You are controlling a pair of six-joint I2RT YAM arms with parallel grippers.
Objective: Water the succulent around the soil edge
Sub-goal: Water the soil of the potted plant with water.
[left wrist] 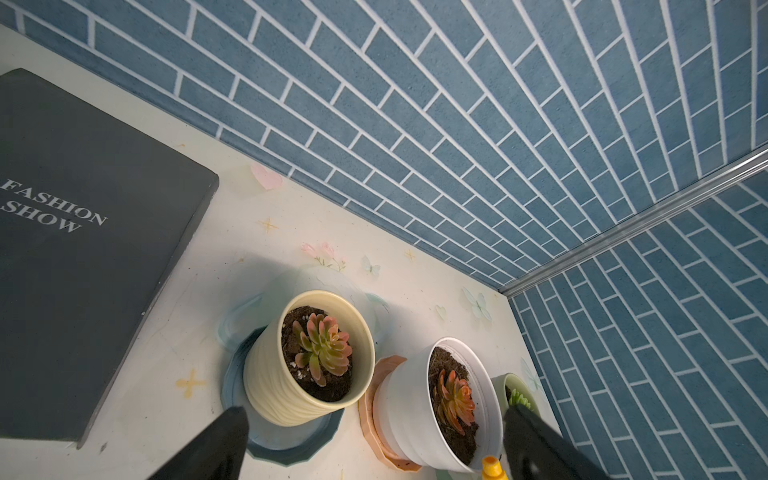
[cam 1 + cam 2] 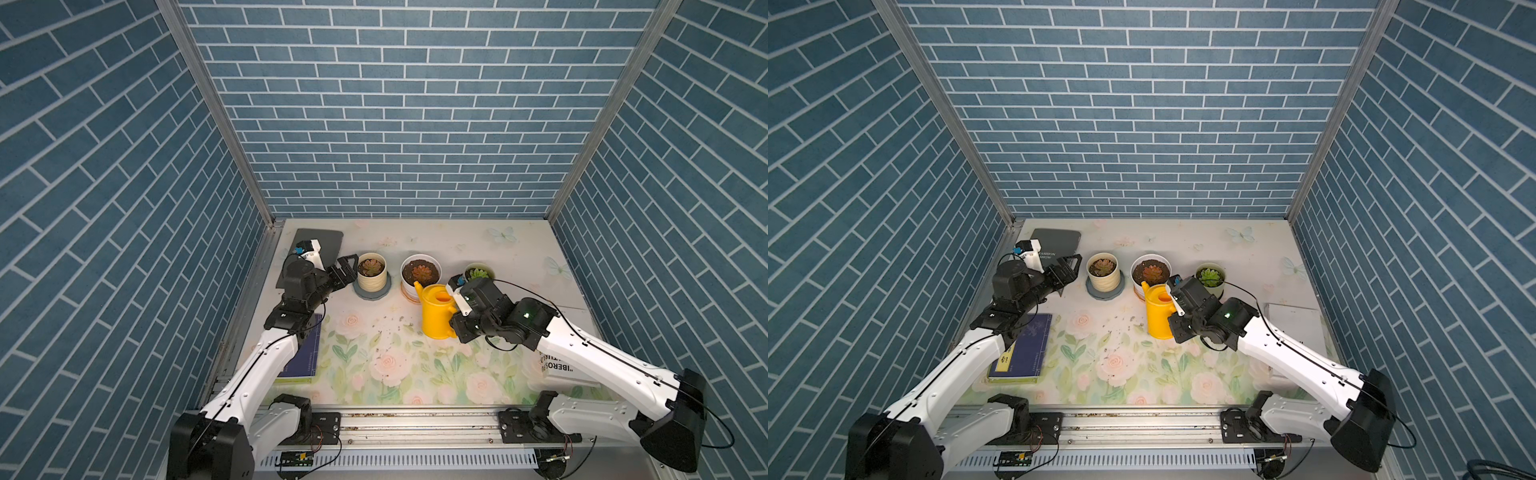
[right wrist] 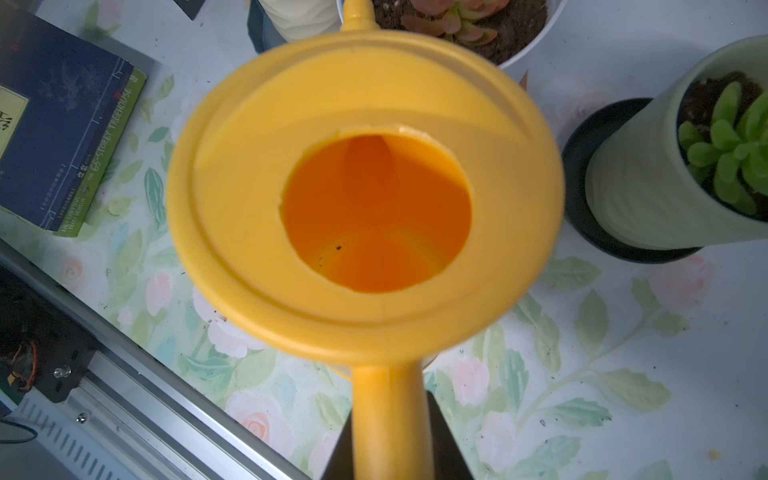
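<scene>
The succulent (image 2: 371,267) (image 2: 1102,266) (image 1: 322,349), a dull reddish-green rosette, sits in a cream ribbed pot (image 1: 274,382) on a grey-blue saucer (image 2: 372,293). The soil edge (image 1: 297,332) is a dark ring inside the rim. My left gripper (image 2: 348,269) (image 1: 376,419) is open just left of this pot, holding nothing. A yellow watering can (image 2: 436,313) (image 2: 1160,313) (image 3: 374,199) stands upright in front of the white pot. My right gripper (image 2: 455,322) (image 3: 392,436) is shut on its handle. The spout (image 2: 417,286) points toward the white pot.
A white pot (image 2: 420,272) with an orange-red rosette stands mid-back, and a pale green pot (image 2: 480,273) to its right. A grey book (image 2: 322,245) lies back left, a blue book (image 2: 305,357) front left, a white book (image 2: 557,372) under my right arm. Soil crumbs (image 2: 386,324) dot the mat.
</scene>
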